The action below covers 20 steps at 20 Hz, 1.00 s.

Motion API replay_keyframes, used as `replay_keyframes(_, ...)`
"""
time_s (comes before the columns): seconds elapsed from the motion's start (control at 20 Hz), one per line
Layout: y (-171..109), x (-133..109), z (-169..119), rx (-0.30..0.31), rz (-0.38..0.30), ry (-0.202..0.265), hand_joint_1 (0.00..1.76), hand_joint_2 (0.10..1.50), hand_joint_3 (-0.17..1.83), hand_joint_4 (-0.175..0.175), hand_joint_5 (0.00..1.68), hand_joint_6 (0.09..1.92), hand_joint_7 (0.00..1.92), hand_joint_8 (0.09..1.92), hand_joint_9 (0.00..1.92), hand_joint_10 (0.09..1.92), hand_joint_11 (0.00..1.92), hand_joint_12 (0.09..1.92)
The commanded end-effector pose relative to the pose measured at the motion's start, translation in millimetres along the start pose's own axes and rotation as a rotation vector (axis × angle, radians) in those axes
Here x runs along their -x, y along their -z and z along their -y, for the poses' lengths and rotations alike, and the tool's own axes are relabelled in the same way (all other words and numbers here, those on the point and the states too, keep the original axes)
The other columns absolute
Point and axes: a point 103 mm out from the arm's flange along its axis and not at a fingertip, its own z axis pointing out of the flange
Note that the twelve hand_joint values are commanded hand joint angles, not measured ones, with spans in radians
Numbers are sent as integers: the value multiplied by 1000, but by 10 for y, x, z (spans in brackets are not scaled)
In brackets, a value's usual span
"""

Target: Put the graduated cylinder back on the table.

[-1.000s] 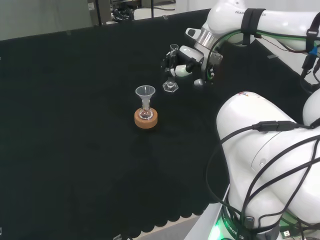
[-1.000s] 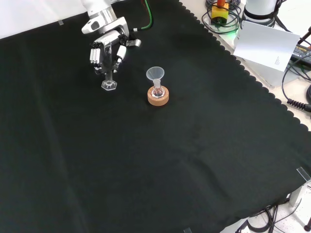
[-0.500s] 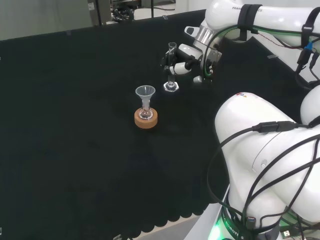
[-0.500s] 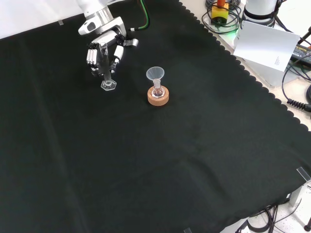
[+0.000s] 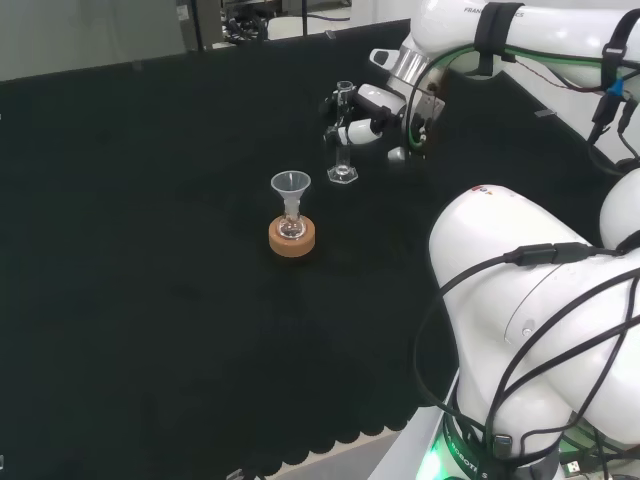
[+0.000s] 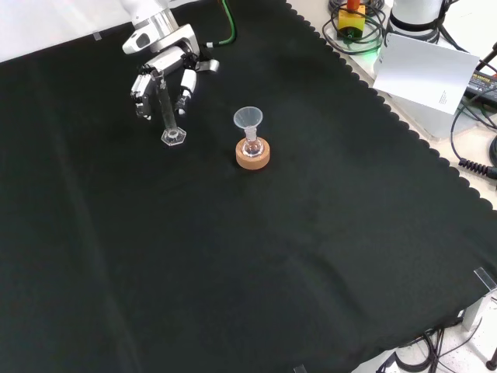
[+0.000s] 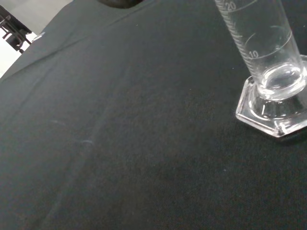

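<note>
The clear graduated cylinder (image 5: 343,152) (image 6: 168,116) stands upright on the black cloth on its hexagonal foot (image 7: 271,111). In the wrist view the foot lies flat on the cloth, and the tube (image 7: 261,43) with its printed scale rises from it. The hand (image 5: 362,108) (image 6: 161,68) hovers at the cylinder's upper part, open. Its fingers (image 6: 141,85) and thumb (image 6: 187,82) are spread to either side of the tube and stand apart from it.
A small flask with a clear funnel (image 5: 290,184) (image 6: 248,118) sits on a cork ring (image 5: 292,238) (image 6: 253,156) close beside the cylinder. The arm's white links (image 5: 540,300) stand at the head view's right. Cables and a white sheet (image 6: 425,71) lie past the cloth's scalloped edge.
The hand has let go of the cylinder: its fingers and thumb have spread away from the tube. The cylinder stays standing on the cloth.
</note>
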Motion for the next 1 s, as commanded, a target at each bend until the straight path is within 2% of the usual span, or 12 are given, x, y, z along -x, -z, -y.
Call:
replay_keyframes(0.05,72,-35,44,6,0,-5,779,945,-175,-45,422,381,308,633,761,87,316,1340)
replay_keyframes(0.3,186,-76,55,25,11,-9,742,923,-175,-43,393,202,125,655,625,87,222,1404)
replay_keyframes(0.75,581,-128,301,84,57,-31,722,915,-175,-45,383,120,78,662,582,87,161,1433)
replay_keyframes(1.0,889,-308,560,129,100,-32,713,910,-175,-45,375,96,66,663,568,87,151,1444)
